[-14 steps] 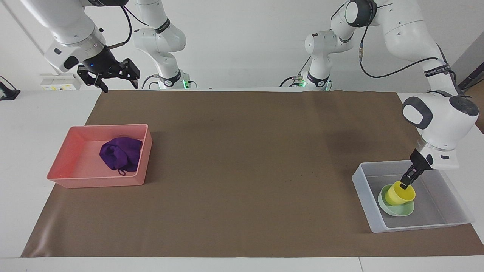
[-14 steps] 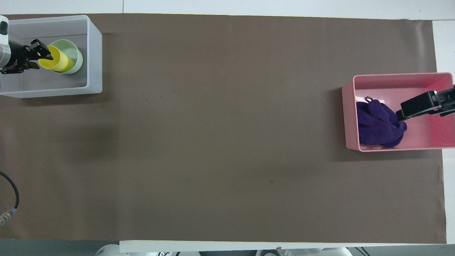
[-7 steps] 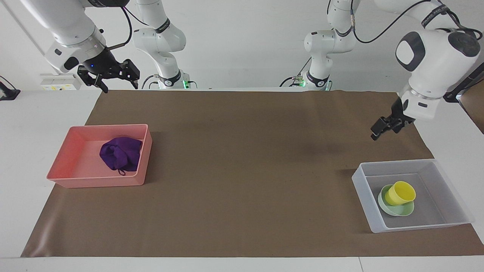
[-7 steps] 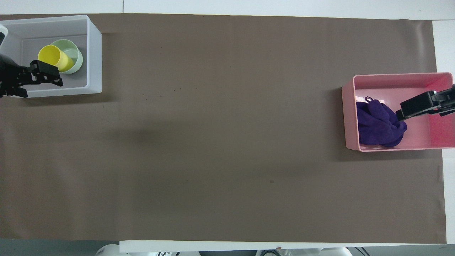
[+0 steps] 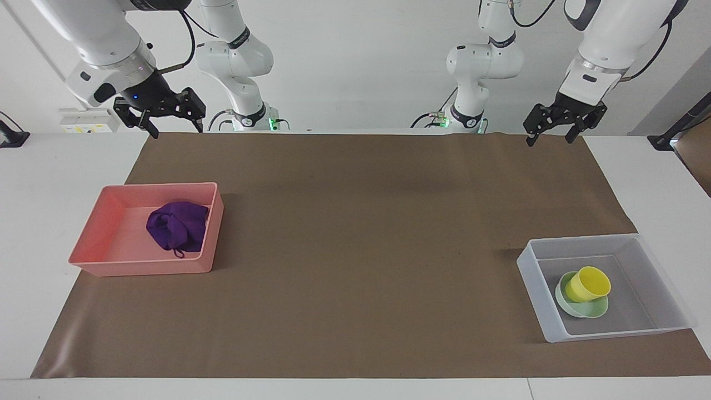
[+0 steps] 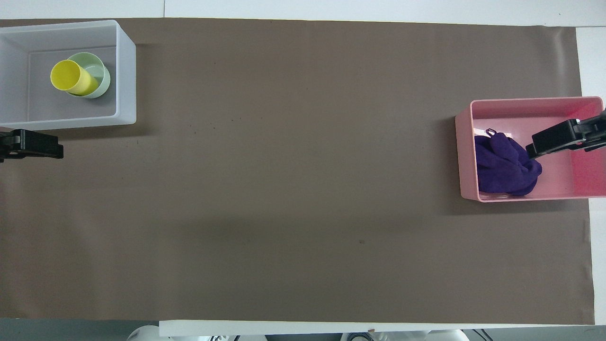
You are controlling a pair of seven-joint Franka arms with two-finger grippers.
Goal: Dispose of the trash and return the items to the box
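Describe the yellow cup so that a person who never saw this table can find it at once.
Look at the brown mat, then at the clear grey box at the left arm's end. In it, the yellow cup sits tilted in a green bowl. It is the only yellow thing there.

Bright, even light falls from above, and both views are sharp with no blur. Shadows are soft: a broad faint band darkens the brown mat on the tabletop between the left pincer and the right pincer. A red glare glows inside the pink tray under the right pincer.
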